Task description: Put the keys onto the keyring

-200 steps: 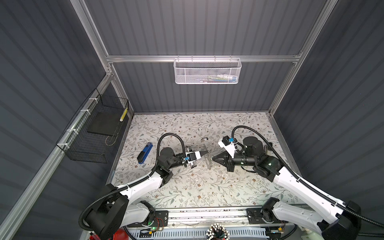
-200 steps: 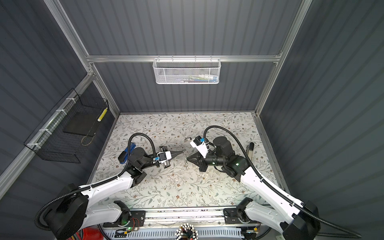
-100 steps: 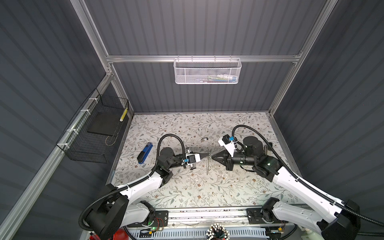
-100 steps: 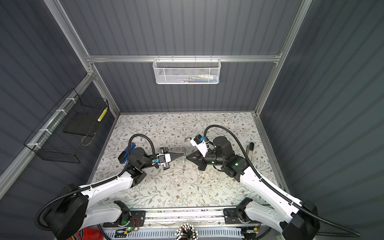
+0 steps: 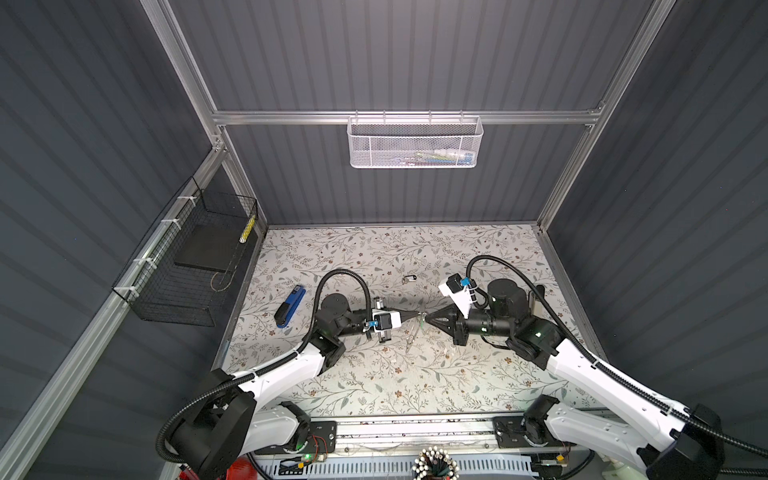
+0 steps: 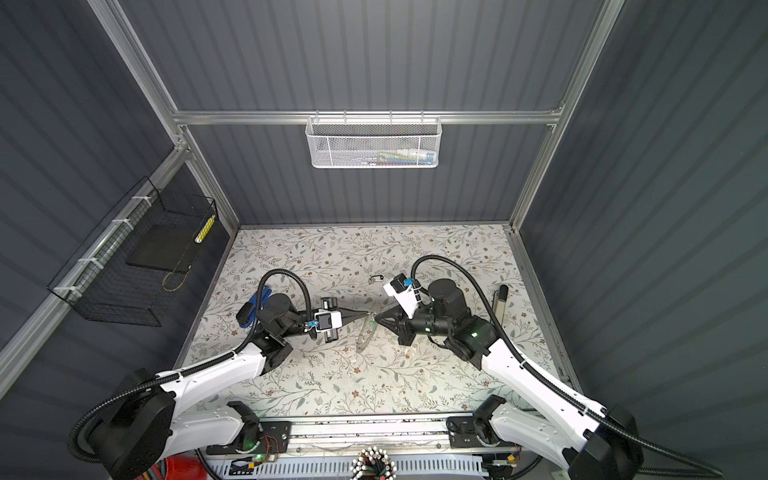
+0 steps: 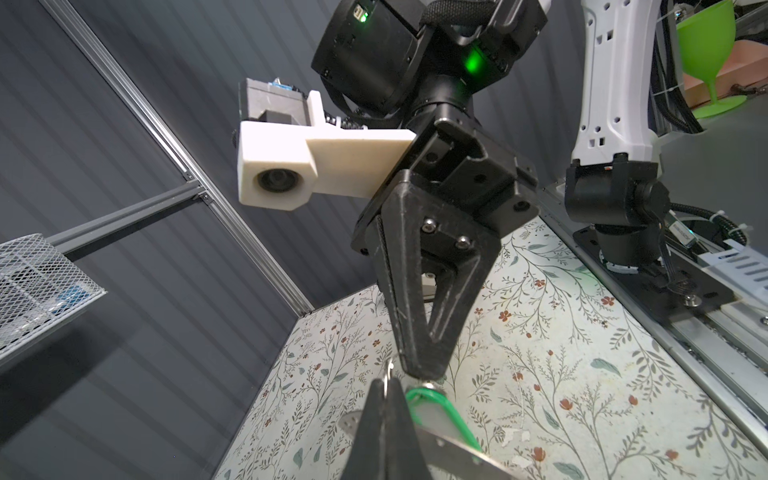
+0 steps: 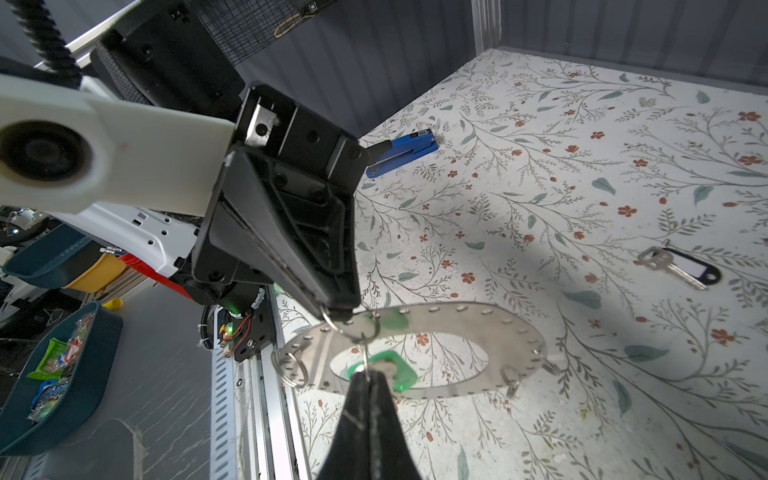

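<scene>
Above the middle of the mat [image 5: 374,374], the 2 grippers meet tip to tip. At far left lies the blue stapler [image 5: 289,307], out of play.

Next, the left gripper [image 8: 338,309] is clenched on a small split ring [image 8: 332,326] threaded through a rim hole of the keyring [image 8: 478,318]. The flat ring hangs below the tips. Its low edge hangs clear of the mat.

Behind the meeting point, toward the back wall, the black-tagged key [image 8: 681,268] lies flat and untouched. It is well apart from both arms, its long axis roughly across the mat.

The green-tagged key [image 8: 401,370] dangles on the right arm's side of the flat ring, partly seen through its open centre. The right gripper [image 8: 370,376] is clamped on its top end.

The key's held end sits just beside the split ring, which lies straight ahead of the right jaws. Threading looks to be the step in hand. I judge that it needs only a tiny, well-aimed push from the right arm while the left braces.
</scene>
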Motion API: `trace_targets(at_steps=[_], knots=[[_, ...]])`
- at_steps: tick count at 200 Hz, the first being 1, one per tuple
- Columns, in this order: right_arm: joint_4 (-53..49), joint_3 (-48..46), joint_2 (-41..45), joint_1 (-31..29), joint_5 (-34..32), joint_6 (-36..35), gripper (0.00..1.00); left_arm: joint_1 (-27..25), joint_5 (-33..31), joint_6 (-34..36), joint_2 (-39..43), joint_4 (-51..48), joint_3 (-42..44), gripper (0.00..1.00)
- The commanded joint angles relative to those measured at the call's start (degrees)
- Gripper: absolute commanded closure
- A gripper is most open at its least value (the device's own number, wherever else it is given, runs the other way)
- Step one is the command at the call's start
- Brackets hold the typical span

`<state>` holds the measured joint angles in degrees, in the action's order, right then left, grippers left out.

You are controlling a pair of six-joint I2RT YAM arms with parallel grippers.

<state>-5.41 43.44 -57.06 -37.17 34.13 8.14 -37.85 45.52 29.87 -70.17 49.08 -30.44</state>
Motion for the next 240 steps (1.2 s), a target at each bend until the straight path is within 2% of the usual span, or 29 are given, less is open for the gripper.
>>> trace_targets(at_steps=[1, 134, 185, 220, 240], knots=[[3.21, -0.15, 0.95, 0.21, -0.01, 0.93, 1.0, -0.3, 1.94, 2.39, 1.57, -2.15, -1.92, 1.0], [4.83, -3.26, -1.21, 0.81, 3.57, 2.62, 1.0, -0.17, -2.55, -4.01, 1.71, 4.14, -1.91, 1.0], [3.96, -2.74, -2.02, 0.96, 4.48, 0.89, 1.0, 0.05, -2.2, -9.0, -0.21, 8.28, -2.37, 1.0], [-2.51, 0.82, 1.55, 1.14, 0.49, -8.11, 0.74, 1.14, 1.63, -14.93, -2.38, 9.74, -3.29, 1.0], [-4.94, 1.41, 4.96, 1.28, -2.27, -13.39, 0.7, 1.8, 2.56, -18.61, -3.59, 10.11, -4.23, 1.0]])
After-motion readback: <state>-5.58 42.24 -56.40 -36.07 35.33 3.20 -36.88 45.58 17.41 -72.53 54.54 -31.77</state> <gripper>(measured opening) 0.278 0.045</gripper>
